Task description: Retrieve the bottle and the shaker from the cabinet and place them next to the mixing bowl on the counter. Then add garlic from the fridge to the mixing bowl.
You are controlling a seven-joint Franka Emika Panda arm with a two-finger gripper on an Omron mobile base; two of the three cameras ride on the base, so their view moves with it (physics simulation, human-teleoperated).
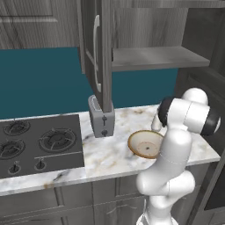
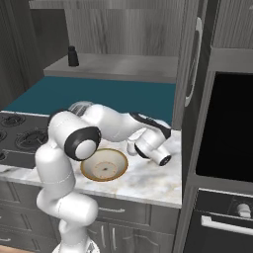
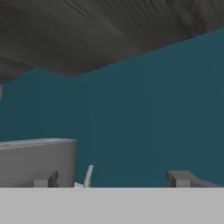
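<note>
While my arm bends low over the tabletop (image 1: 110, 154), the biggest thing before me is the cabinet (image 1: 102, 57), up and behind the bowl (image 1: 146, 143), with its door swung out toward me. Its shelf (image 2: 123, 66) runs above and behind the bowl. The teal wall (image 1: 39, 79) stands behind the bowl, under that shelf. A dark oven (image 2: 225, 128) front rises to the right of the bowl, past the end of the marble tabletop. The stove (image 1: 39, 145) lies well to the left of the bowl, sunk into the same tabletop. The grey toaster (image 1: 102, 118) stands left of the bowl and a little behind it, under the edge of the open door.

The bowl itself sits near the front right of the tabletop, tan-rimmed and upright, just beside my forearm. My tool (image 3: 114, 179) hangs low behind the bowl, facing the teal wall. Its two tips stand wide apart and grip nothing.

A small white piece that looks like the bottle (image 2: 132, 147) stands on the tabletop just behind the bowl, close by my hand. I cannot tell whether it touches the bowl. The dark shaker (image 2: 73, 56) stands upright on the shelf, up and to the left of the bowl, well apart from it.
</note>
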